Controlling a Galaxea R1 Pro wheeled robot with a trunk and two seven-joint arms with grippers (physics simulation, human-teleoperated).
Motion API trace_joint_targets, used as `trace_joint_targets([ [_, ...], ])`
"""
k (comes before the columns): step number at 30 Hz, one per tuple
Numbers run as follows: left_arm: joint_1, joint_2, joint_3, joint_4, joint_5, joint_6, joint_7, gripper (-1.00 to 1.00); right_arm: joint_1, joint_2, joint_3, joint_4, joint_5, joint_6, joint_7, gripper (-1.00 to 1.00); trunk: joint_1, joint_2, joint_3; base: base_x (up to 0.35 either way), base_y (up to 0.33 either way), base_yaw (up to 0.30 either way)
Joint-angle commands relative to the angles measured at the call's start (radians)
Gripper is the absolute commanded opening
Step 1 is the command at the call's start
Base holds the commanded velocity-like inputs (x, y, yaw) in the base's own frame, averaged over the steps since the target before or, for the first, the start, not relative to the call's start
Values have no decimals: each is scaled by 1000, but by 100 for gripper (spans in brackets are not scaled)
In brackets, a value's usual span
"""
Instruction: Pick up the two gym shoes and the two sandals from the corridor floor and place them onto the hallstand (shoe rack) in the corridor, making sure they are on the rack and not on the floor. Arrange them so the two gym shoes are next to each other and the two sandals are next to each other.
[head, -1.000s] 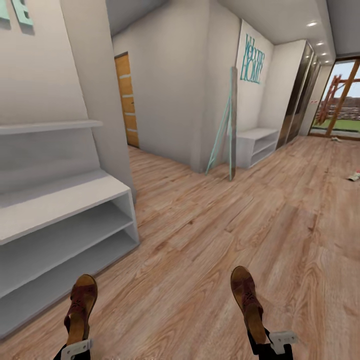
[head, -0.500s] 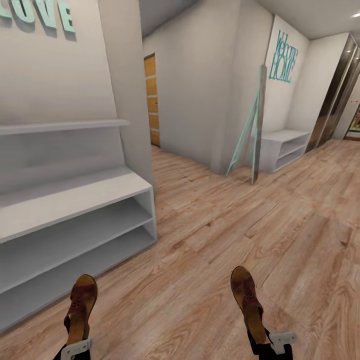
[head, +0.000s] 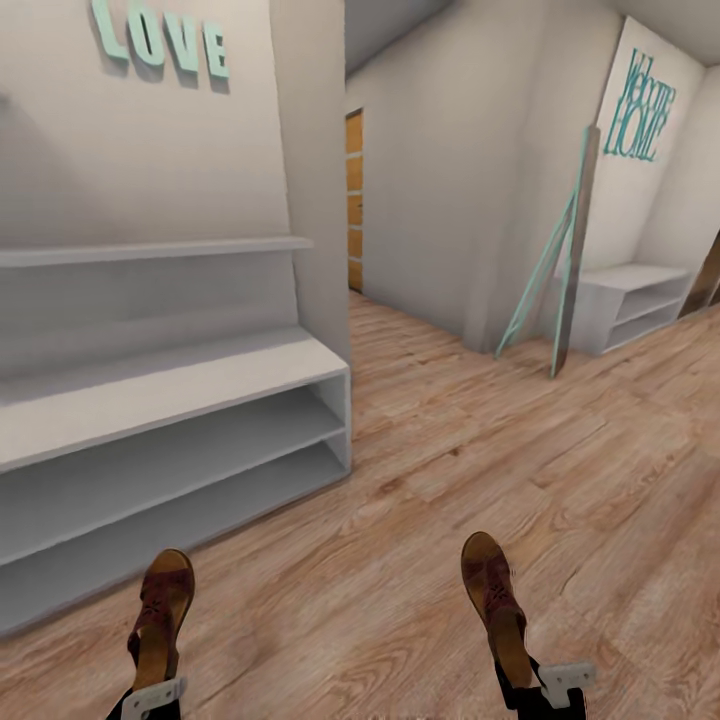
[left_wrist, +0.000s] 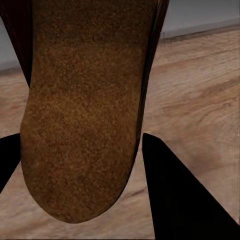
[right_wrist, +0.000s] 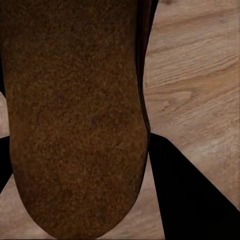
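1. Two sandals are in your grip, one per arm: the left sandal (head: 162, 615) sits at the lower left of the head view, the right sandal (head: 494, 600) at the lower middle right, both raised above the corridor floor (head: 450, 480) with toes pointing away from you.
2. Your left claw (head: 152, 697) holds the left sandal at its heel end; in the left wrist view the tan sole (left_wrist: 82, 110) lies between the two dark fingers (left_wrist: 175, 195), which press at either side.
3. Your right claw (head: 545, 690) is clamped on the right sandal the same way; in the right wrist view the brown sole (right_wrist: 75, 115) sits between the dark fingers (right_wrist: 192, 195).
4. The hallstand (head: 150, 400) takes up the left half of the head view: a pale bench top, two open shelves beneath it, and a wall shelf (head: 150, 248) above. All its levels that you can see are bare.
5. The left sandal hangs just in front of the lowest shelf's edge in the frame; the right sandal is well apart from the rack, over open flooring.
6. Teal "LOVE" letters (head: 160, 40) are on the wall at upper left; a second pale shelf unit (head: 635, 300) and a leaning teal frame (head: 560, 260) stand at right.
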Motion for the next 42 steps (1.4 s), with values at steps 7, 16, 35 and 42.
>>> trace_joint_targets([
  [7, -1, 0, 1, 1, -6, -2, 3, -100, 0, 1, -6, 0, 1, -2, 8, -100, -1, 0, -1, -57, 11, 279],
  [16, -1, 0, 1, 1, -6, -3, 3, -100, 0, 1, -6, 0, 1, -2, 8, -100, -1, 0, -1, -3, 1, 279],
  [35, 0, 0, 1, 1, -6, -3, 3, -100, 0, 1, -6, 0, 1, -2, 8, -100, -1, 0, -1, -66, -30, 279],
  [42, 0, 0, 1, 1, -6, -2, 3, -100, 0, 1, -6, -1, 0, -2, 8, -100, -1, 0, -1, -8, -2, 279],
])
